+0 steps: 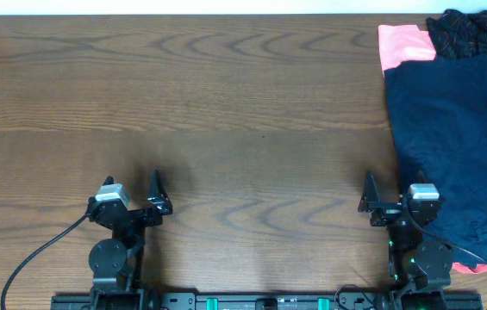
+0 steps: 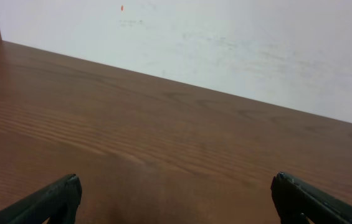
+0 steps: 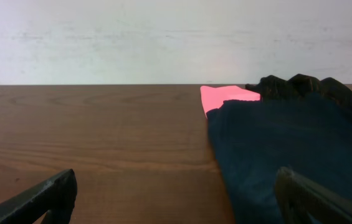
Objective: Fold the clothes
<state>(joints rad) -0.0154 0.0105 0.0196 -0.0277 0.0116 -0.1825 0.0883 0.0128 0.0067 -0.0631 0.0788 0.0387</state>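
Observation:
A pile of clothes lies at the table's right edge. A dark navy garment lies on top, spread flat; it also shows in the right wrist view. A salmon-pink garment sticks out under it at the back, seen too in the right wrist view. A black patterned garment is bunched at the far right corner. My left gripper is open and empty near the front left. My right gripper is open and empty near the front, just left of the navy garment.
The wooden table stretches bare between and beyond the arms. A white wall runs along its far edge. A bit of pink cloth shows under the navy garment by the right arm's base.

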